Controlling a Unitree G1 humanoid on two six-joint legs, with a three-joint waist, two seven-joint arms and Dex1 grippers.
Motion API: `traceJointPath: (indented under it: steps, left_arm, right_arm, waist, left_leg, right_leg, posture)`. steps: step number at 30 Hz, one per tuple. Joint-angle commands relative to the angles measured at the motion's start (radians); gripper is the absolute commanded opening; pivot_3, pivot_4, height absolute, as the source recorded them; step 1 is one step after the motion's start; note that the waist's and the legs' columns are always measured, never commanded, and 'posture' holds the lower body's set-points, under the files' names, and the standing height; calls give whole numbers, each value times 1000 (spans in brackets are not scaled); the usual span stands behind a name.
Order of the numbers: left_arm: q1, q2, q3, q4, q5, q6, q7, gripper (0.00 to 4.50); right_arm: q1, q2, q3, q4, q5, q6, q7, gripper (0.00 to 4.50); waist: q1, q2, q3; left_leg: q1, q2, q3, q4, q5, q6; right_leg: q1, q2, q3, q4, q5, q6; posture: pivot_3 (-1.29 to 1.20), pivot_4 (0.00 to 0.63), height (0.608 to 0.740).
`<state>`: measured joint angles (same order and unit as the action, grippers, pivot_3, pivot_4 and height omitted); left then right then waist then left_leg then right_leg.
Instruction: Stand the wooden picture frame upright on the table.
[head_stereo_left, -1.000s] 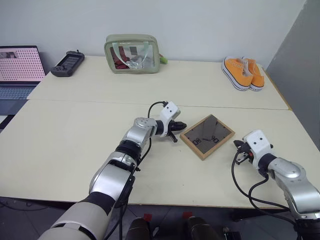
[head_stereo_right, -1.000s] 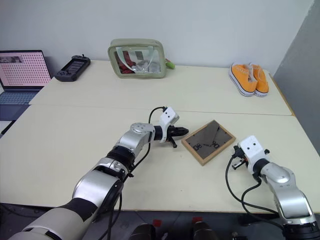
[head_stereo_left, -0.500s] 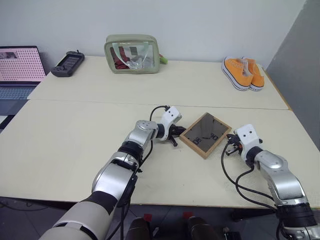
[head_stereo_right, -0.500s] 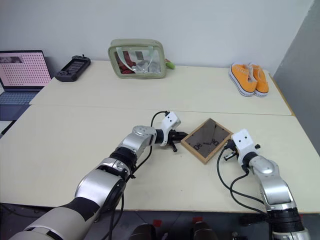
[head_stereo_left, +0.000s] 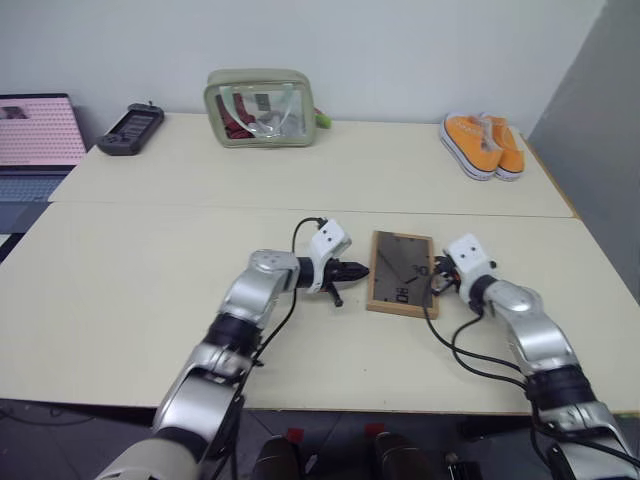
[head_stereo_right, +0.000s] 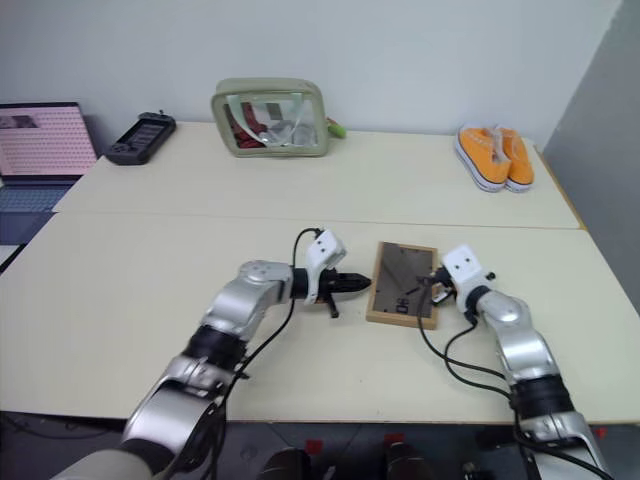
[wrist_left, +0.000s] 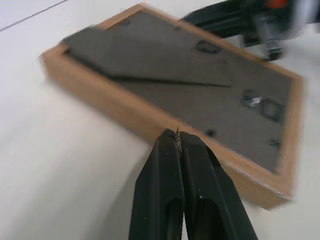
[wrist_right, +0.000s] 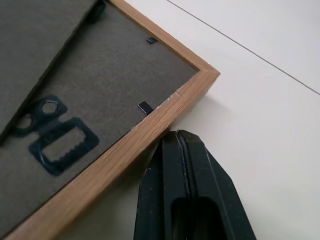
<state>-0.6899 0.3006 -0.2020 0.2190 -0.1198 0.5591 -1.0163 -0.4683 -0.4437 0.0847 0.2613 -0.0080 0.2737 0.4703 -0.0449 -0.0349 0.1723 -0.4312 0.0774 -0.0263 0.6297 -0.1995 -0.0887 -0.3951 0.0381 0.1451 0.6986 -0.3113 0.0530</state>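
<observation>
Light-wood rectangular picture frame (head_stereo_left: 402, 274) lay back-up around the cream table's (head_stereo_left: 140, 260) middle, flanked by clenched, empty left gripper (head_stereo_left: 357, 270) and right gripper (head_stereo_left: 437, 279).

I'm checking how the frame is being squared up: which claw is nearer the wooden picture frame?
Too close to call. The shut left claw sits at one long edge of the wooden picture frame, lying back-up, and the shut right claw sits at the opposite edge.

nothing legible anywhere right now. the laptop (head_stereo_left: 35, 135) screen shows rows of pinkish dots, too small to read, and the dark back of the wooden picture frame (head_stereo_left: 402, 273) carries only metal hangers, no lettering.
</observation>
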Motion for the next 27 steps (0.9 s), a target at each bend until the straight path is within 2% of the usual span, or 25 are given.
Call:
traceJointPath:
  steps: [1,7,13,17,19,23,27]
  left_arm:
    - [19,27,4,-145,-38,86,17,113]
    - [37,40,53,-172,-64,160,88,113]
    - [24,89,184,-228,-172,394,148,113]
    - [-39,70,428,-263,-316,829,243,113]
    - [-53,50,494,-290,-340,979,277,113]
    - [-18,57,503,-314,-454,1055,353,113]
    - [40,91,433,-327,-624,1055,450,113]
  right_arm:
    - [-43,8,0,17,2,-45,21,0]
    - [-69,-5,4,54,-13,-74,45,0]
    - [-32,-65,-8,-2,-15,-83,90,0]
    - [63,-143,-30,-154,15,-44,151,0]
    - [111,-172,-42,-231,29,-21,176,0]
    - [182,-213,-72,-357,59,32,209,0]
    - [221,-218,-78,-471,83,96,214,0]
  waist:
    - [3,0,0]
    - [4,0,0]
    - [3,1,0]
    - [7,0,0]
    - [10,1,0]
    - [10,1,0]
    - [11,1,0]
  left_leg:
    - [0,0,0,0,0,0]
    - [0,0,0,1,0,0]
    - [1,0,0,0,0,0]
    - [0,0,-2,0,0,0]
    - [0,-1,-2,1,0,0]
    - [1,-1,-3,1,0,0]
    - [1,0,-3,1,0,0]
  right_leg:
    - [0,0,0,0,0,0]
    - [1,0,0,0,0,0]
    - [1,0,0,0,0,0]
    - [1,0,-1,-1,0,0]
    - [1,0,-2,-1,0,0]
    - [3,0,-2,-1,0,0]
    - [3,0,-2,-1,0,0]
  posture:
    - [0,150,740]
    - [0,150,740]
    - [0,150,740]
    - [0,150,740]
    - [0,150,740]
    - [0,150,740]
    - [0,150,740]
